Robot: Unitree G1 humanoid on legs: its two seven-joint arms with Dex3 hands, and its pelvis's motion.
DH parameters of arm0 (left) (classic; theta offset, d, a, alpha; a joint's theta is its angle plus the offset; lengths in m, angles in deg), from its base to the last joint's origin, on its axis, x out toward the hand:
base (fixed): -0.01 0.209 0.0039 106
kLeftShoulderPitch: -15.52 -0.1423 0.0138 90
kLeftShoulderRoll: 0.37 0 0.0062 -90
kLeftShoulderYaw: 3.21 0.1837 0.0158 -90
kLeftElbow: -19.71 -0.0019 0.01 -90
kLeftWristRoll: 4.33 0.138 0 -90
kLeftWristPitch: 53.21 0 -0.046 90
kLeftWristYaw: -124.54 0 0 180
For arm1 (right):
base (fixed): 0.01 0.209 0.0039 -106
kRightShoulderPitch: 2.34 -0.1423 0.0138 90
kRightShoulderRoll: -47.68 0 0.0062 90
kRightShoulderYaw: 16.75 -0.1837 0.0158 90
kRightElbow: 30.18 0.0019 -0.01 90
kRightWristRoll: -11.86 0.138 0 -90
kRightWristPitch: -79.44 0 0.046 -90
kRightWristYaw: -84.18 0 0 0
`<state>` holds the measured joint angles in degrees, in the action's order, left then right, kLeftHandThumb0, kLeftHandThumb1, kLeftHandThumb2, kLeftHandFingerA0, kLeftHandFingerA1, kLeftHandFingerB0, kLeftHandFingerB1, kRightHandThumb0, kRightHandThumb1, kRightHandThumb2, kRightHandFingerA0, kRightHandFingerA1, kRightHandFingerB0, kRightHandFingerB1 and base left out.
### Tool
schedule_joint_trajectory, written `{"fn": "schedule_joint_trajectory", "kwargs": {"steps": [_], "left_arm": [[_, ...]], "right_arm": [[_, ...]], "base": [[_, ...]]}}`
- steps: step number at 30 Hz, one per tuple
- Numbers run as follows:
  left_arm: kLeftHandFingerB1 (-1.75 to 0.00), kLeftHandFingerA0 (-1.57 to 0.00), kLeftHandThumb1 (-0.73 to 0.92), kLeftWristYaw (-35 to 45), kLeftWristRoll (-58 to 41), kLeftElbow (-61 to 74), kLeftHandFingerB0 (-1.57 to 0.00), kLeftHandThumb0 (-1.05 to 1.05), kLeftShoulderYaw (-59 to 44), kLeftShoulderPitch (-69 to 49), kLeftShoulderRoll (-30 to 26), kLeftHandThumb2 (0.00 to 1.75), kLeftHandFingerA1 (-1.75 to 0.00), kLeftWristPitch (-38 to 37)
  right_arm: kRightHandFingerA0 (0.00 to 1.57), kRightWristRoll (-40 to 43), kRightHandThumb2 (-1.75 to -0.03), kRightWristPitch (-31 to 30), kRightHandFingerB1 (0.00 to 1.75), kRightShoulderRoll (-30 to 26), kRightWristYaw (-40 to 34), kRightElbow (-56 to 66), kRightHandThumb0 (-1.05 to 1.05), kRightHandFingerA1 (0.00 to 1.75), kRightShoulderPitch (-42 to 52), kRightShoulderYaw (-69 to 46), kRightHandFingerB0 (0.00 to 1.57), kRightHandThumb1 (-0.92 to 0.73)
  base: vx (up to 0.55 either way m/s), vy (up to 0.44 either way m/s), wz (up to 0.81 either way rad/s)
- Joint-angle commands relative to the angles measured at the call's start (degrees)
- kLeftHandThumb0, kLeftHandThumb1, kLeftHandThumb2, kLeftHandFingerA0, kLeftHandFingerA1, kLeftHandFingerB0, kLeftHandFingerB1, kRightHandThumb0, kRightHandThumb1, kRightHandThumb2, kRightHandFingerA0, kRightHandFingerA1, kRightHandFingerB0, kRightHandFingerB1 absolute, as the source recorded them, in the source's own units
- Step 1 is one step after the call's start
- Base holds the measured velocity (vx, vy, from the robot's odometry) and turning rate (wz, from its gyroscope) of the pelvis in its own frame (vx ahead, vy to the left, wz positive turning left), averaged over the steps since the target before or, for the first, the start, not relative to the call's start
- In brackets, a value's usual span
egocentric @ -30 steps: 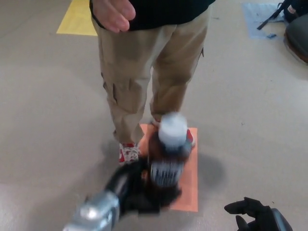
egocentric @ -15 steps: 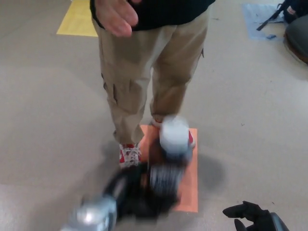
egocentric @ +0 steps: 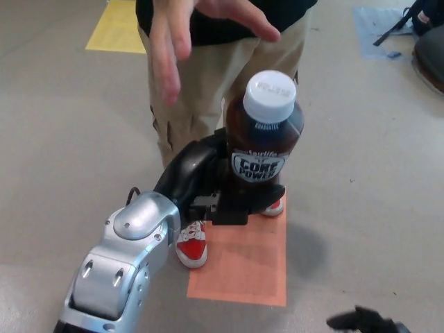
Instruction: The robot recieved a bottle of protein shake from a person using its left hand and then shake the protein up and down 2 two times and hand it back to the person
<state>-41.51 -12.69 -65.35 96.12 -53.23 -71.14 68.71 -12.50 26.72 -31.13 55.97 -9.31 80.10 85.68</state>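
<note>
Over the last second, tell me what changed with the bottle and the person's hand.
The left hand has raised the bottle up and forward toward the person; it was low and blurred, now it is sharp and upright. The person's hand has opened and reached down toward it. The left hand still grips the bottle; the right hand stays low.
</note>
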Motion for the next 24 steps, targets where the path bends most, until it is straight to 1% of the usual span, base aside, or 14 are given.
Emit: {"fn": "schedule_joint_trajectory", "kwargs": {"steps": [1, 2, 4, 6, 8, 9, 12, 13, 15, 17, 18, 20, 23, 24], "left_arm": [[-1.16, -0.87, 0.74, -0.99, -1.76, 2.44, -0.73, -0.15, -1.35, 0.37, 0.12, 0.83, -1.53, 6.11], [-1.18, -0.87, 0.75, -0.96, -1.80, 2.63, -0.72, -0.15, -1.50, 0.67, 0.14, 0.80, -1.54, 5.96], [-1.19, -0.87, 0.77, -0.80, -1.97, 2.53, -0.72, -0.15, -1.89, 1.15, 0.04, 0.78, -1.54, 6.00], [-1.19, -0.84, 0.79, -0.95, -2.00, 2.68, -0.71, -0.19, -1.97, 1.82, 0.00, 0.73, -1.54, 6.84], [-1.19, -0.83, 0.79, -1.02, -1.94, 2.96, -0.71, -0.20, -1.88, 2.13, -0.04, 0.73, -1.55, 7.16], [-1.17, -0.82, 0.80, -1.15, -2.15, 3.32, -0.71, -0.19, -2.05, 2.46, 0.10, 0.74, -1.54, 7.58], [-1.17, -0.81, 0.81, -1.66, -2.52, 3.94, -0.72, -0.22, -2.51, 4.60, 0.51, 0.72, -1.56, 9.09], [-1.16, -0.81, 0.82, -1.72, -2.77, 3.77, -0.69, -0.20, -2.98, 5.59, 0.59, 0.70, -1.56, 9.39], [-1.13, -0.81, 0.83, -2.04, -3.27, 3.73, -0.71, -0.22, -4.17, 7.72, 0.76, 0.67, -1.57, 10.27], [-1.14, -0.81, 0.82, -2.27, -3.40, 4.01, -0.71, -0.21, -4.84, 8.79, 0.71, 0.69, -1.57, 10.87], [-1.13, -0.82, 0.81, -2.35, -3.61, 4.06, -0.71, -0.20, -5.57, 9.64, 0.56, 0.72, -1.55, 11.15], [-1.12, -0.82, 0.81, -2.44, -3.97, 3.96, -0.71, -0.20, -6.89, 11.14, 0.22, 0.73, -1.55, 11.63], [-1.15, -0.75, 0.83, -2.68, -4.39, 3.84, -0.71, -0.23, -8.46, 13.50, -0.48, 0.69, -1.59, 13.41], [-1.15, -0.71, 0.85, -2.67, -4.56, 3.68, -0.66, -0.22, -8.75, 13.98, -0.61, 0.66, -1.62, 13.63]], "right_arm": [[1.01, -0.60, -0.81, 0.89, 0.62, -1.25, -0.91, 0.22, -0.28, 0.69, 1.65, 0.83, 0.78, -0.77], [0.99, -0.20, -0.80, 0.56, 0.61, -1.15, -0.22, 0.14, -0.32, 0.68, 1.58, 0.67, 0.77, -0.78], [0.98, 0.42, -0.81, 0.69, 0.62, -1.00, 0.94, -0.07, -0.31, 0.68, 1.35, 0.50, 0.75, -0.78], [0.99, 0.00, -0.79, 0.26, 0.61, -1.07, 0.41, -0.05, -0.33, 0.67, 1.30, 0.86, 0.77, -0.79], [0.99, 0.01, -0.79, 0.88, 0.61, -1.11, 0.30, -0.18, -0.32, 0.68, 1.53, 0.95, 0.77, -0.80], [1.00, -0.07, -0.77, 0.54, 0.61, -1.09, 0.09, -0.15, -0.32, 0.68, 1.57, 1.01, 0.78, -0.81], [1.01, -0.09, -0.80, 0.21, 0.62, -1.11, -0.34, -0.15, -0.31, 0.70, 1.60, 1.01, 0.78, -0.80], [1.00, -0.04, -0.80, 0.19, 0.62, -1.13, -0.22, -0.13, -0.31, 0.69, 1.35, 0.98, 0.78, -0.80], [1.00, 0.13, -0.79, 0.09, 0.61, -1.10, -0.05, -0.10, -0.31, 0.69, 0.92, 0.84, 0.78, -0.80], [1.01, 0.05, -0.79, 0.09, 0.62, -1.11, -0.15, -0.05, -0.32, 0.69, 0.86, 0.90, 0.78, -0.81], [1.01, -0.02, -0.79, 0.06, 0.61, -1.18, -0.11, 0.04, -0.30, 0.69, 0.86, 0.95, 0.77, -0.80], [1.01, -0.12, -0.78, -0.21, 0.61, -1.17, -0.23, 0.18, -0.30, 0.68, 0.74, 1.01, 0.78, -0.80], [1.01, 0.19, -0.79, -0.97, 0.61, -1.09, 0.07, 0.39, -0.28, 0.68, 0.45, 0.76, 0.78, -0.79], [1.02, 0.36, -0.80, -0.96, 0.62, -1.10, 0.24, 0.39, -0.28, 0.68, 0.22, 0.62, 0.78, -0.79]], "base": [[0.00, 0.000, 0.00], [0.00, 0.000, 0.00], [0.00, 0.000, 0.00], [0.00, 0.000, 0.00], [0.00, 0.000, 0.00], [0.00, 0.000, 0.00], [0.00, 0.000, 0.00], [0.00, 0.000, 0.00], [0.00, 0.000, 0.00], [0.00, 0.000, 0.00], [0.00, 0.000, 0.00], [0.00, 0.000, 0.00], [0.00, 0.000, 0.00], [0.00, 0.000, 0.00]]}}
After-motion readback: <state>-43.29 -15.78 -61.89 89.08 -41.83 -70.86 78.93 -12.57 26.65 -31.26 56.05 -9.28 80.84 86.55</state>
